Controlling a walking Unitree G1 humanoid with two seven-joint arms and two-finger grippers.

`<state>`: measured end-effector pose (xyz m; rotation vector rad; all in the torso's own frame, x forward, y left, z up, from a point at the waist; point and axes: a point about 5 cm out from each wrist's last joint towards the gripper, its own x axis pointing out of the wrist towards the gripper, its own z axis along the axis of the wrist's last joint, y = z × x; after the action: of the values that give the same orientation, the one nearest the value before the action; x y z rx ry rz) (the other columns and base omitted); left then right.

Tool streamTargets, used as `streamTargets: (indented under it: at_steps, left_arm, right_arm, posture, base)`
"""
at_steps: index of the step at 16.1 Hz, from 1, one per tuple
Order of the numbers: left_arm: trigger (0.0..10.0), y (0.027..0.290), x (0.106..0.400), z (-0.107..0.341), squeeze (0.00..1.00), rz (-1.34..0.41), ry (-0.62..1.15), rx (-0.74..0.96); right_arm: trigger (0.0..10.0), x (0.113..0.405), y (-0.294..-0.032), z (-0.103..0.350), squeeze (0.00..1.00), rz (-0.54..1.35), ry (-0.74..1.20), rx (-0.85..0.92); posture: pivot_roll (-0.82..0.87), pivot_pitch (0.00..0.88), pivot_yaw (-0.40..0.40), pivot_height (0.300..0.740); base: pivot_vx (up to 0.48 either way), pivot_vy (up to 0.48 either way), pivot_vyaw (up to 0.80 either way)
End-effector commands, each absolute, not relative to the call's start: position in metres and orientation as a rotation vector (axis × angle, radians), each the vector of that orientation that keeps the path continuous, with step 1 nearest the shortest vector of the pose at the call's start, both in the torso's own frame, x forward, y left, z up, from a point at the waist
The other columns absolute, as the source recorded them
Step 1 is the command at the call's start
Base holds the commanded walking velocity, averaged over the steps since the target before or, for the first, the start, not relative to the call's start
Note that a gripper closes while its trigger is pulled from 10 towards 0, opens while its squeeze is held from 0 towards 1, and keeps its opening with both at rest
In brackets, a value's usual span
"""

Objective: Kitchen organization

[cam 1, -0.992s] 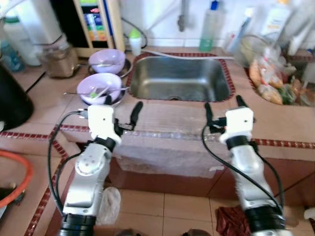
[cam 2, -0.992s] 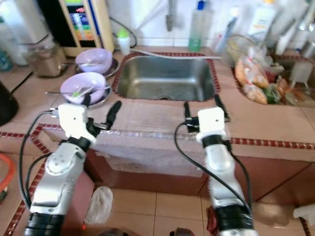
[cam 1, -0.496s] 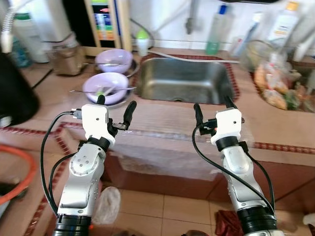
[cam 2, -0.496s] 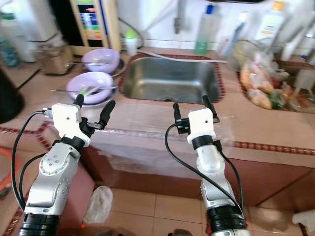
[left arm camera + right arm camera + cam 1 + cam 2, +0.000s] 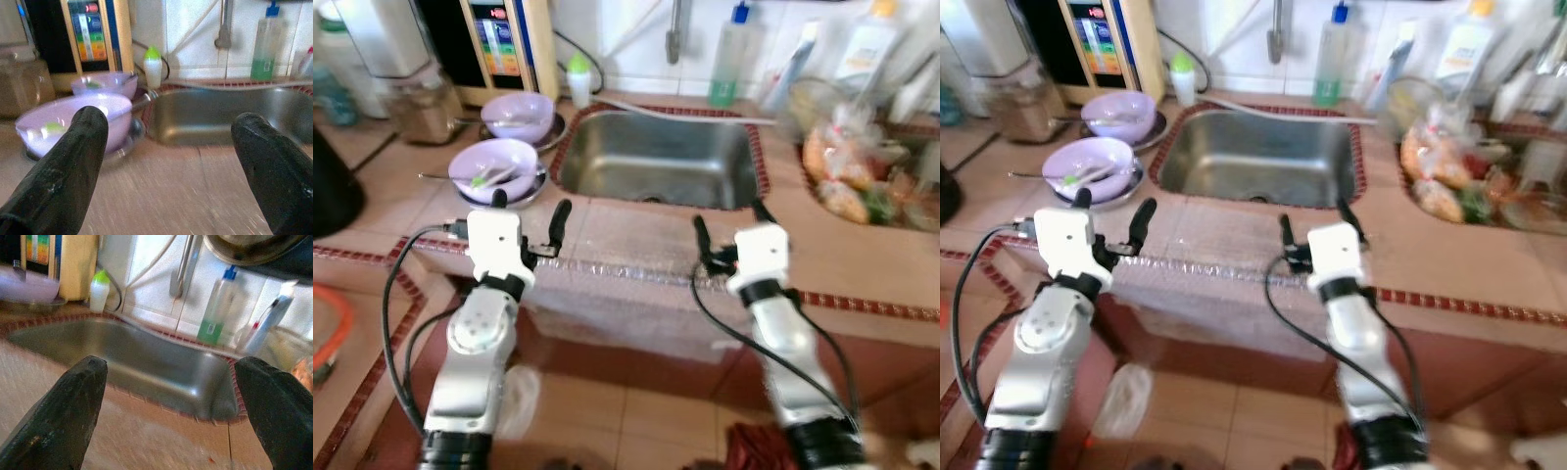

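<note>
The robot stands before a tiled surface with a steel sink sunk into it at twelve o'clock. Both arms are raised over the front edge of the surface. The left gripper hovers at about ten o'clock from the camera, its fingers spread wide apart and grasping nothing. The right gripper hovers at about one o'clock, its fingers likewise released and holding nothing.

Just beyond the left gripper, at eleven o'clock, a lilac bowl sits on a plate with a utensil lying in it. A second lilac bowl stands directly behind it, near the sink's left rim. Behind the bowls a small white bottle with a green cap stands beside a tall appliance with a coloured panel. A green-filled dish soap bottle stands at the wall behind the sink, beside the tap. At two o'clock, right of the sink, lies a blurred heap of bagged food.
</note>
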<state>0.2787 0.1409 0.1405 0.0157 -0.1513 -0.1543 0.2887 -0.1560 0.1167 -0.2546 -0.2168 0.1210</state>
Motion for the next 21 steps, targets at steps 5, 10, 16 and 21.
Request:
streamTargets:
  at_steps: [5,10,16,21]
  left_arm:
    - [10.0,0.1430,0.2751,0.1404,0.00,-0.171,-0.154,0.010]
    - [10.0,0.1437,0.2746,0.1421,0.00,-0.177,-0.168,0.004]
    - [10.0,0.1422,0.2739,0.1428,0.00,-0.180,-0.176,-0.001]
    - [10.0,0.1409,0.2727,0.1416,0.00,-0.186,-0.172,0.005]
  right_arm:
    - [10.0,0.2881,-0.1539,0.1165,0.00,0.120,-0.221,-0.238]
    - [10.0,0.2880,-0.1524,0.1179,0.00,0.138,-0.232,-0.247]
    - [10.0,0.2880,-0.1537,0.1169,0.00,0.139,-0.224,-0.246]
    - [10.0,0.2871,-0.1535,0.1153,0.00,0.143,-0.219,-0.253]
  posture:
    - [-0.01,0.000,0.047,0.740]
    - [-0.01,0.000,0.046,0.740]
    - [-0.01,0.000,0.042,0.740]
    - [-0.01,0.000,0.039,0.740]
  base:
    - [0.000,0.000,0.35]
    - [0.052,0.000,0.28]
    - [0.309,0.000,0.00]
    - [0.344,0.000,0.00]
